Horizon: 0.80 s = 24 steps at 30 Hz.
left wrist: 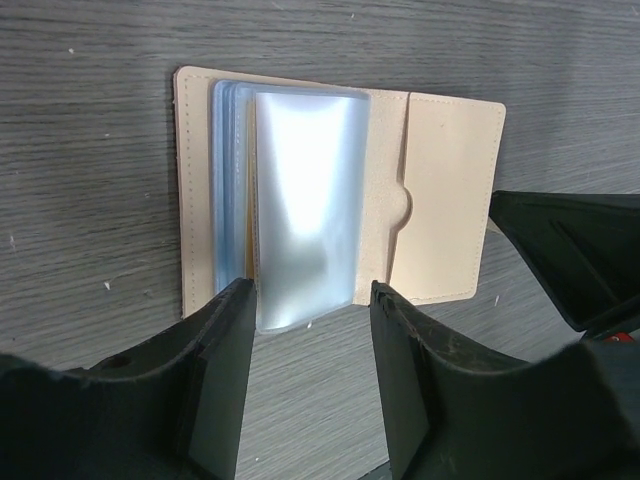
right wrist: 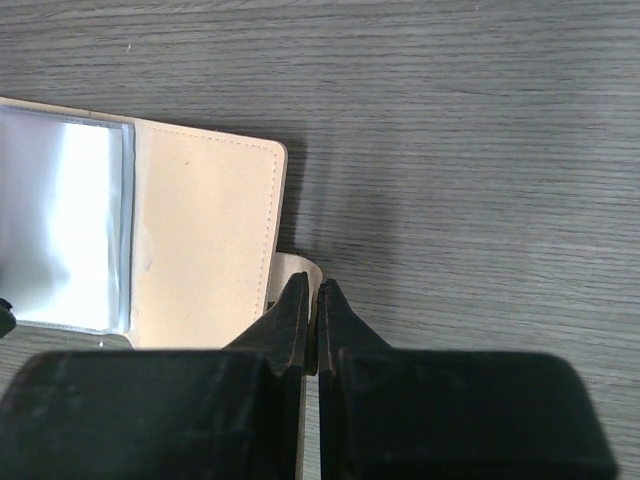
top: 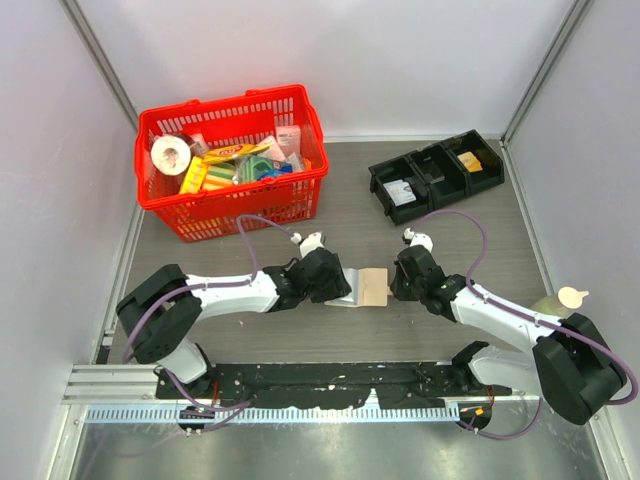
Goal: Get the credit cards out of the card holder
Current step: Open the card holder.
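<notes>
Grey table with a fine wood grain fills both wrist views; plain white walls close it in behind. I see the card holder lying open and flat on the middle of this table, between my two arms; it is tan, matte, with a stitched border and rounded corners. Its right inner side has a pocket with a half-round cut. On the left side sits a stack of sleeves, pale blue-grey, shiny and see-through, reflecting the light so strongly that I cannot read what is inside. Of the credit cards I make out only a narrow yellow-orange strip behind the front sleeve; the rest is hidden.

The left gripper is released; its two black fingers stand apart at the near edge of the front sleeve, one at each lower corner; I cannot tell if they touch it. The right gripper is clenched, fingers nearly together; their tips meet at the small closure tab beside the holder's right edge. The fingers cover part of the tab, so I cannot say if it is pinched between them.

Far left at the back stands a red plastic basket with a grid wall, full of mixed packets; far right, a black three-part tray; both are well apart from the holder.
</notes>
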Available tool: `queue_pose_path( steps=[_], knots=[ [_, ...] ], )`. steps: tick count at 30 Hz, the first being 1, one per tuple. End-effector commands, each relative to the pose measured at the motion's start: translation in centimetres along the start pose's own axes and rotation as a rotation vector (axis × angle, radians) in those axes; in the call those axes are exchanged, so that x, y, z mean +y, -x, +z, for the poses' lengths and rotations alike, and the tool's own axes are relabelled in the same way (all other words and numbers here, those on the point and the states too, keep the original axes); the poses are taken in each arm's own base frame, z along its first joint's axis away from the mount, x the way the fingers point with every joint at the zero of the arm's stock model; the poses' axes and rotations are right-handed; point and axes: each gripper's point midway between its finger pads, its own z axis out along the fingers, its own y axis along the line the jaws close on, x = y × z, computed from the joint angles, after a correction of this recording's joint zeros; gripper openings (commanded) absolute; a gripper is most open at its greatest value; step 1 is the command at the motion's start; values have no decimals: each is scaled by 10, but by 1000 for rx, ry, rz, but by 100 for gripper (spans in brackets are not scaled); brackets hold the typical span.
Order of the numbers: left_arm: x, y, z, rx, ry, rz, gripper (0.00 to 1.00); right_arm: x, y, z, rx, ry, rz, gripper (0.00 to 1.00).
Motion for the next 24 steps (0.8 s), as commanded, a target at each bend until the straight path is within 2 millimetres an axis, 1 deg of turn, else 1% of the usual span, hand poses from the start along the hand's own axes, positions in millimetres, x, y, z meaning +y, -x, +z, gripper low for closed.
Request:
queue_pose_path(
  steps=[1, 9, 10, 16, 18, 21, 22, 23, 24],
  knots=[
    [-20, 6, -1, -12, -36, -3, 52, 10, 23, -4, -76, 33, 5, 1],
    [-28, 4, -1, -4, -67, 2, 52, 11, 23, -5, -76, 37, 5, 1],
    [-34, 5, -2, -8, -93, 0, 52, 11, 23, -5, -74, 39, 4, 1],
    [-50, 3, 2, 7, -143, 13, 53, 17, 28, -9, -98, 70, 9, 1],
    [-55, 2, 4, 6, -159, 23, 53, 17, 31, -12, -114, 76, 11, 2],
    [-69, 2, 7, 3, -202, 44, 53, 18, 38, -18, -149, 83, 25, 12],
    [-74, 0, 7, 8, -218, 52, 53, 16, 42, -22, -171, 80, 30, 18],
    [-79, -1, 8, 11, -230, 60, 53, 13, 44, -23, -183, 65, 38, 22],
    [-82, -3, 10, 18, -236, 67, 53, 13, 47, -28, -204, 69, 44, 28]
  ],
)
